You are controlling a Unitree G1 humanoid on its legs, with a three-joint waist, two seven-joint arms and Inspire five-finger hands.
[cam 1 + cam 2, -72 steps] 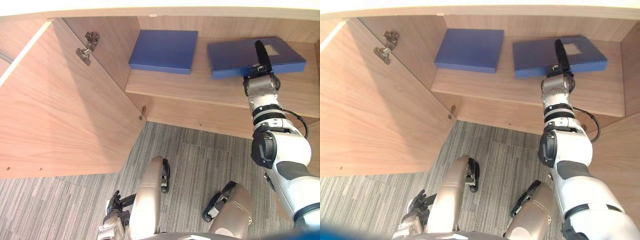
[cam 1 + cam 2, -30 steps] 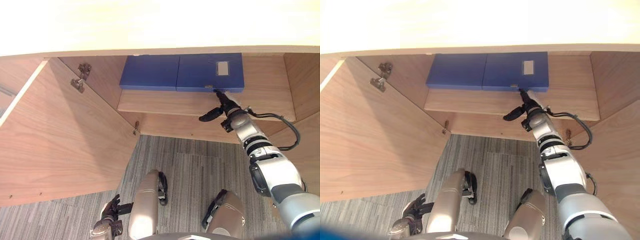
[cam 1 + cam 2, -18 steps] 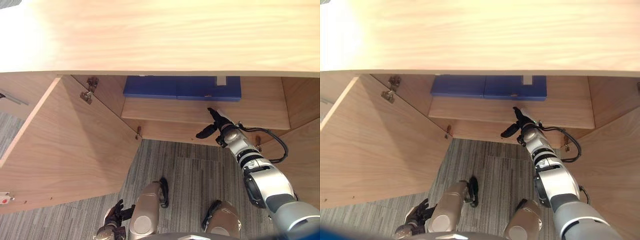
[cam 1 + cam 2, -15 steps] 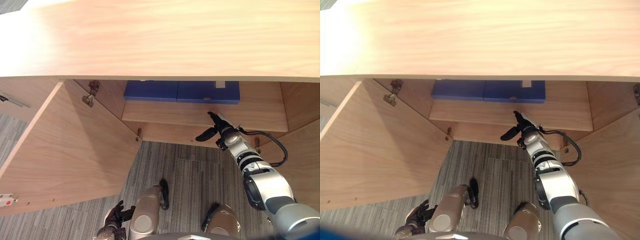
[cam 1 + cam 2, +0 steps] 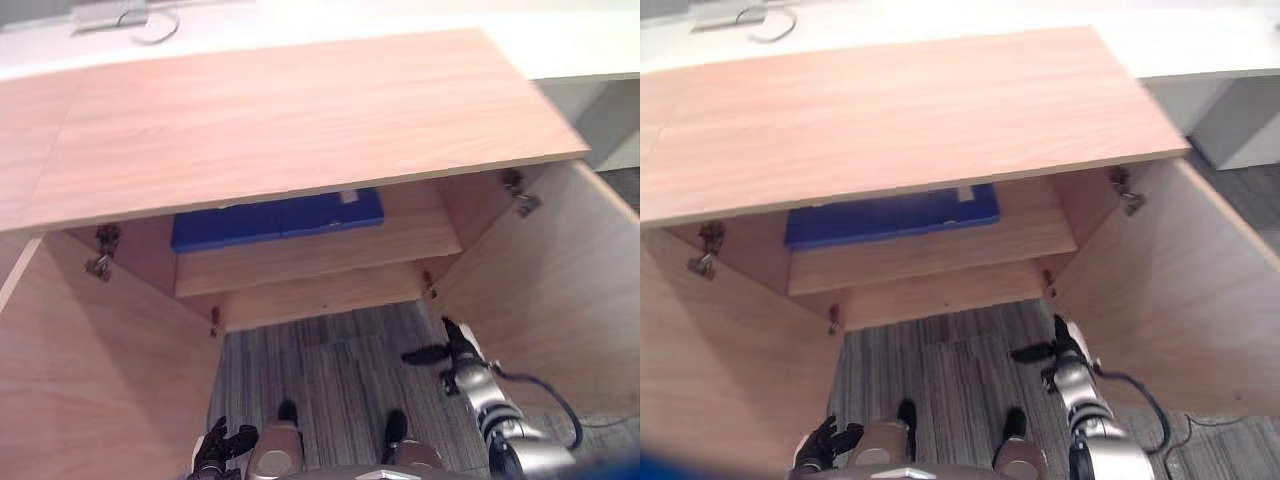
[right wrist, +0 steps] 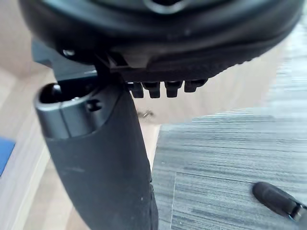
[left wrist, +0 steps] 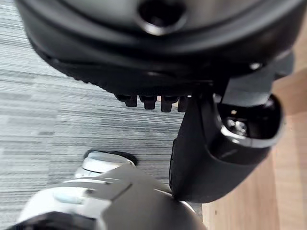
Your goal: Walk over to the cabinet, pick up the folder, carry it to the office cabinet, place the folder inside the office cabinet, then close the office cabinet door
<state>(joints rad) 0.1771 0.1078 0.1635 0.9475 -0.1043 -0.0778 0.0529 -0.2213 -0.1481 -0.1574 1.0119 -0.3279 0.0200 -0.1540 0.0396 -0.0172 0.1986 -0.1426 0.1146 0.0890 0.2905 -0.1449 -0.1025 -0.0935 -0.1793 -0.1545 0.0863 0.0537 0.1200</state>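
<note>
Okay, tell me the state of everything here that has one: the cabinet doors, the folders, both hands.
Left door: open, swung wide.
Right door: open, swung wide.
Folders: two, lying flat side by side on the shelf, neither held.
Right hand: open, empty, low over the floor beside the right door.
Left hand: open, empty, hanging low by the left door.
</note>
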